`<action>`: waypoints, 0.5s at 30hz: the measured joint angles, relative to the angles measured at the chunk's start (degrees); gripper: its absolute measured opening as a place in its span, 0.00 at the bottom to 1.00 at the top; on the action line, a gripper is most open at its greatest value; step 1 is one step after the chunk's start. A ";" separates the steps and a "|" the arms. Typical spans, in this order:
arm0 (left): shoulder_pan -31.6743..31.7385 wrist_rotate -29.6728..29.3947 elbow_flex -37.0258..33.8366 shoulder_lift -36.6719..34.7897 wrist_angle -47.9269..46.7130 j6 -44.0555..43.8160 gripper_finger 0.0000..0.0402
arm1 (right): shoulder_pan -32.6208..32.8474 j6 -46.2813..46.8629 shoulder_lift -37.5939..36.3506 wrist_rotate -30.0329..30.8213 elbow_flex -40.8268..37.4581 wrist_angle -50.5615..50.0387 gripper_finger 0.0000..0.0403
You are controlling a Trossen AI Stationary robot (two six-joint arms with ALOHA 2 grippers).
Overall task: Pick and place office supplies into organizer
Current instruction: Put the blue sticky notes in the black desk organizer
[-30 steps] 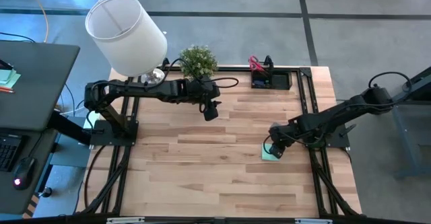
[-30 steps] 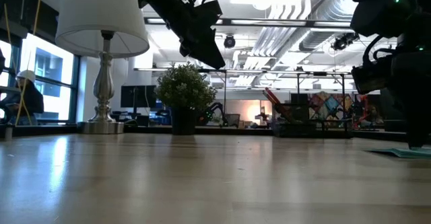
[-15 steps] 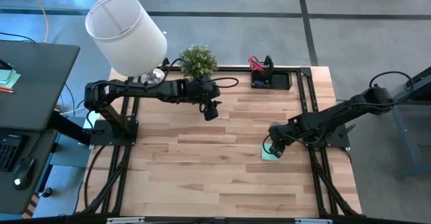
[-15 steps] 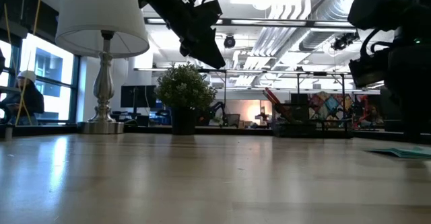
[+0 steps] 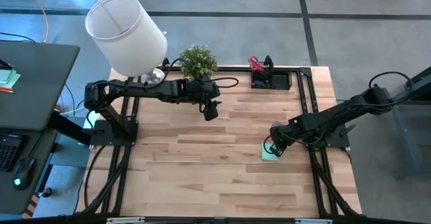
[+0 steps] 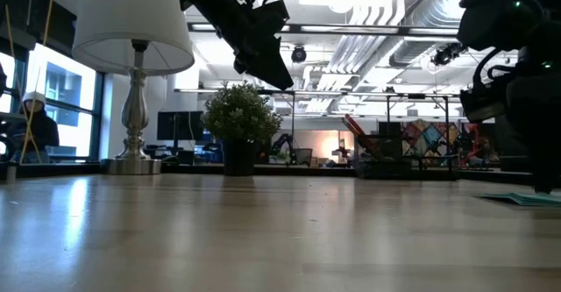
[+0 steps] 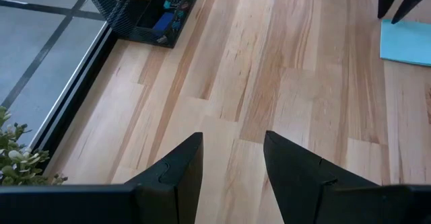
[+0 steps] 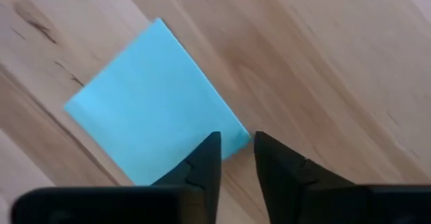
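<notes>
A mint-green sticky-note pad [image 5: 270, 155] [image 8: 151, 106] lies flat on the wooden table near its right edge. My right gripper [image 5: 273, 149] [image 8: 236, 150] points steeply down over the pad's corner. Its fingers stand a narrow gap apart, one over the pad and one over bare wood. The black organizer [image 5: 271, 81] [image 7: 145, 12] stands at the far edge, with red-handled scissors [image 5: 256, 64] sticking up from it. My left gripper [image 5: 211, 112] [image 7: 232, 163] hangs open and empty above the table's middle, near the plant. My right gripper stands at the pad's corner [image 8: 244, 138], coming from above, and that corner shows in the narrow gap between the fingertips. The pad lies flat on the wood. I cannot tell whether the fingers touch it.
A potted plant [image 5: 198, 61] and a lamp with a white shade [image 5: 126, 35] stand at the far left. Black arm mounts run along both side edges. Bare wood lies between the pad and the organizer.
</notes>
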 joint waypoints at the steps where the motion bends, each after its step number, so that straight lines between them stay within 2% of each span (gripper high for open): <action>1: 0.00 0.02 0.00 0.00 0.00 0.00 0.36 | 0.00 -0.04 0.00 0.00 0.00 0.59 0.18; 9: 0.00 0.02 0.00 0.00 -0.02 0.00 0.36 | 0.00 0.30 0.00 -3.05 0.00 1.02 0.01; 15: 0.00 0.02 0.00 0.00 0.00 0.00 0.36 | 0.00 -0.03 0.00 -2.88 0.00 0.76 0.05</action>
